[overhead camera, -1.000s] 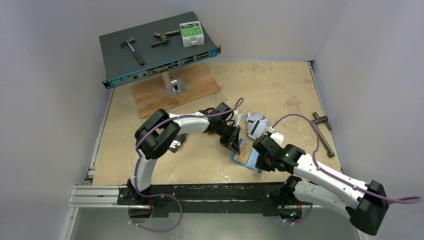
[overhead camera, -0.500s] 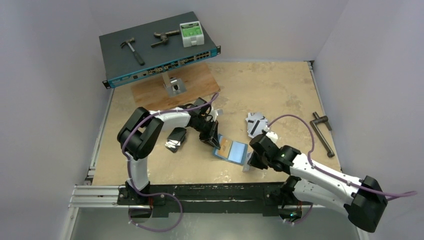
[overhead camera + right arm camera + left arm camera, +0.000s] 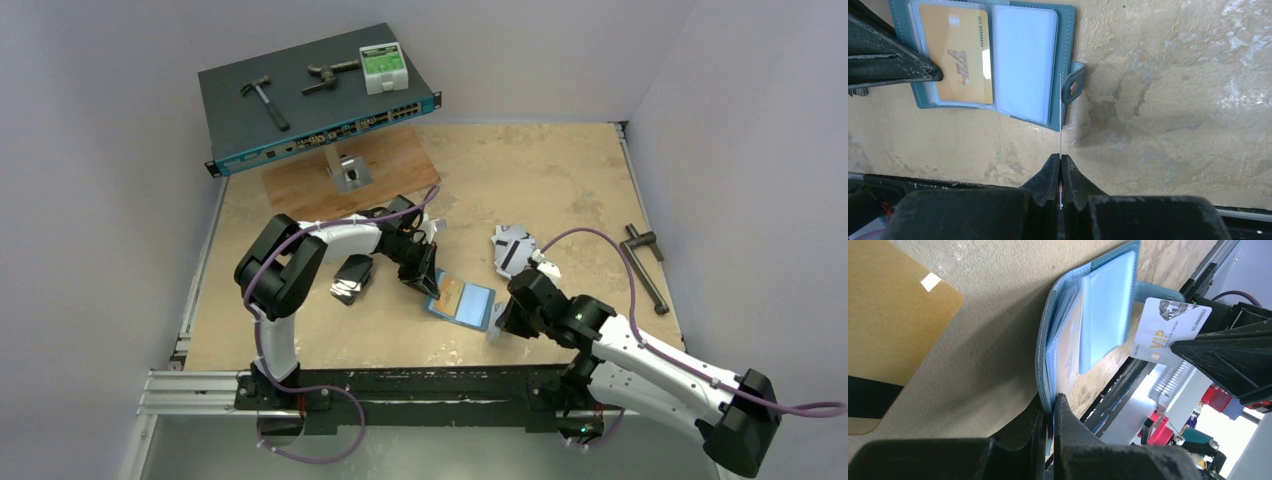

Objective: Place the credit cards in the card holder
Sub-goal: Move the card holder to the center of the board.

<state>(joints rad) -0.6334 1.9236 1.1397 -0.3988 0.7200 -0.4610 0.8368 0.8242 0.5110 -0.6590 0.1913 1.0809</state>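
The counter carries a network switch at the far left, raised on a stand over a wooden board. On the switch lie a hammer, a grey metal tool and a white box with a green label. A second metal tool lies near the right wall. A fan of silver-grey cards lies just beyond the right wrist, and a dark stack sits just beside the left forearm.

The card holder lies open between the two arms, toward the near middle of the counter. The left fingers are clamped on its left edge and cover that corner in the right wrist view. A gold-orange card sits in the holder's left clear sleeve, and the right sleeve shows pale blue. The snap tab sticks out on the right side.

The right fingers are pressed together on a white card with gold lettering. It is held upright on edge just beside the snap tab, and whether it touches the holder cannot be told.

There is one holder, with one card in it. One card is held, and one gold card with a dark stripe lies flat on the counter. The number of cards in the fan cannot be told.
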